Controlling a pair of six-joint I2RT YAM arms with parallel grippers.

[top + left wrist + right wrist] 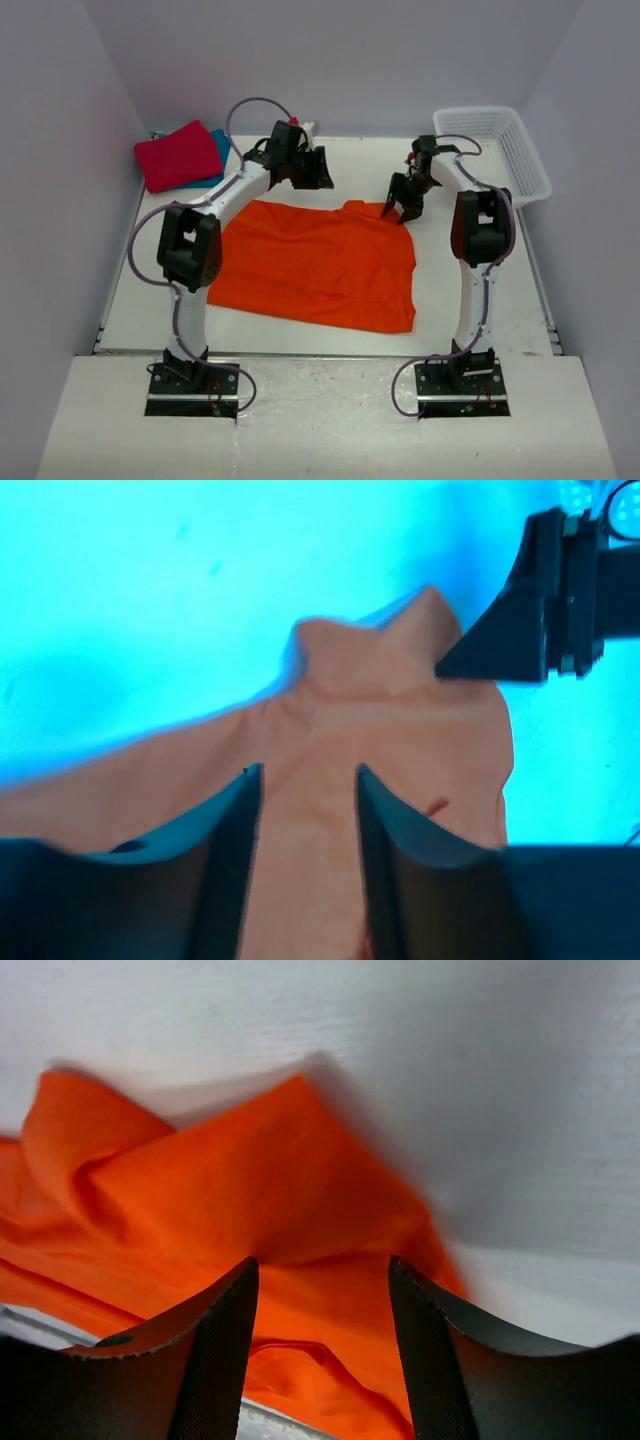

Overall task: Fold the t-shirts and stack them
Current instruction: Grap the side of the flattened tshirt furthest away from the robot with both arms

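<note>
The orange t-shirt (320, 265) lies spread over the middle of the table, its far right corner rumpled. My left gripper (318, 178) hovers over the shirt's far edge. In the left wrist view the gripper (308, 785) is open, and the cloth (400, 710), washed out to a pale peach, lies flat below its jaws. My right gripper (398, 210) is at the shirt's far right corner. Its jaws (322, 1275) stand open astride a raised fold of orange cloth (230, 1190). A folded red t-shirt (178, 157) rests on a teal one (219, 147) at the back left.
A white lattice basket (505, 150) stands at the back right corner. Grey walls close in the table on the left, back and right. The right arm's gripper (545, 605) shows in the left wrist view, just past the shirt's corner.
</note>
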